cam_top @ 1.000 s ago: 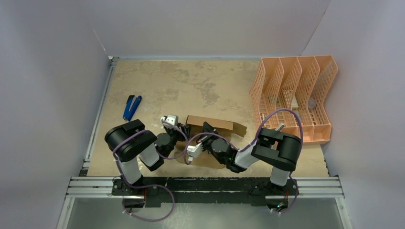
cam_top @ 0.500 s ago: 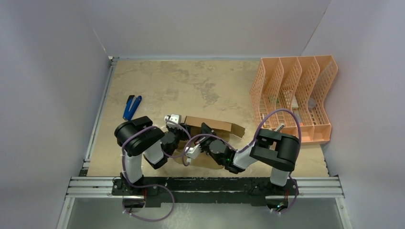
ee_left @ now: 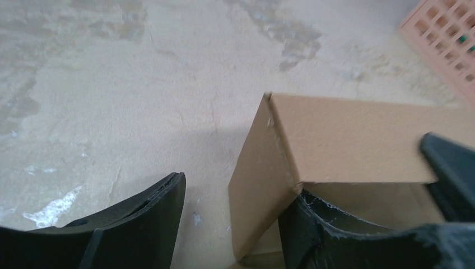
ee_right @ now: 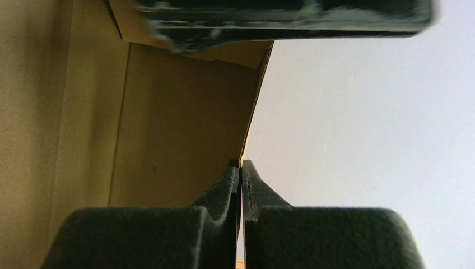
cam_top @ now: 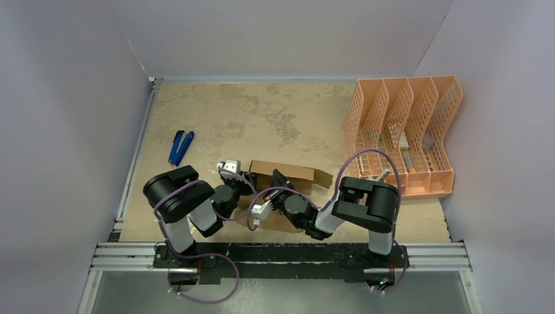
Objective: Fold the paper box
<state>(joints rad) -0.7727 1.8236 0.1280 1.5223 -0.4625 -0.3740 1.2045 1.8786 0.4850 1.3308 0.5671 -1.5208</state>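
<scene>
From above, the paper box (cam_top: 288, 174) sits on the table (cam_top: 262, 111) just in front of my bases. It is only part-raised, back wall up and a flap trailing right, so I judge the closing is yet to do, and the orange file organizer (cam_top: 402, 131) at far right holds small bits I cannot make out. Left wrist: my left tool (ee_left: 232, 224) stands apart, astride the box's end wall, and I see nothing inside the box. Right wrist: my right tool (ee_right: 241, 171) is pinched together on a thin cardboard edge.

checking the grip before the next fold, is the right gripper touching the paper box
Touching. The right wrist view shows the right gripper pinched shut on the thin edge of a paper box wall.
</scene>
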